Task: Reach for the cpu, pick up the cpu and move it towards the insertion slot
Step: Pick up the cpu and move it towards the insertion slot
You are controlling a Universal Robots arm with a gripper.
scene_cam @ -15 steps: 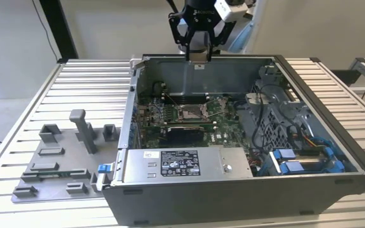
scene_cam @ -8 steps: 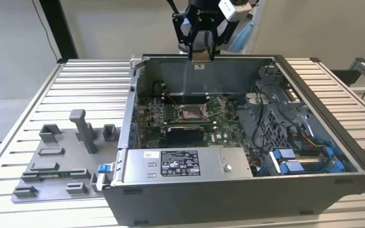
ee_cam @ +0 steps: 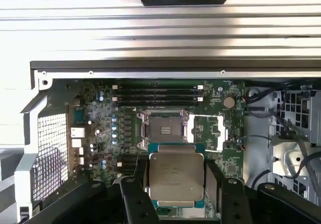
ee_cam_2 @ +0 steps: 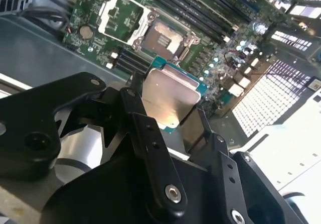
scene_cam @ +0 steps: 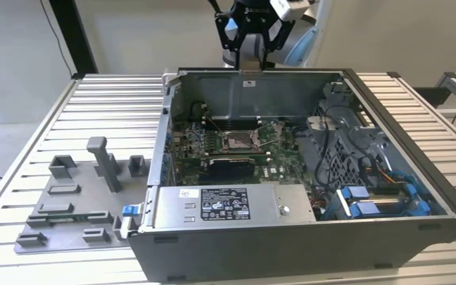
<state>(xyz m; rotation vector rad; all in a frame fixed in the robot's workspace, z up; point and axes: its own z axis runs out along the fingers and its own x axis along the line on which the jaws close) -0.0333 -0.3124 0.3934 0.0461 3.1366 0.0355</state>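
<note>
The gripper (ee_cam: 175, 184) pinches the cpu (ee_cam: 176, 177) by its two opposite edges — silvery top facing the camera in both wrist views, green border showing. In the first wrist view it hangs low in the frame, just beneath the insertion slot (ee_cam: 164, 129). In the exterior view the gripper (scene_cam: 251, 66) sits at top centre, above the computer case (scene_cam: 386, 178) on the counter (scene_cam: 109, 107).

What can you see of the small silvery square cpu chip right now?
The cpu is a thin square chip with a brushed silvery metal lid on a teal-green substrate edge. It sits clamped between the black gripper's two fingers, lid toward both wrist cameras. It hangs in the air above the green motherboard, short of the open metal-framed insertion slot, touching only the fingers.
</note>
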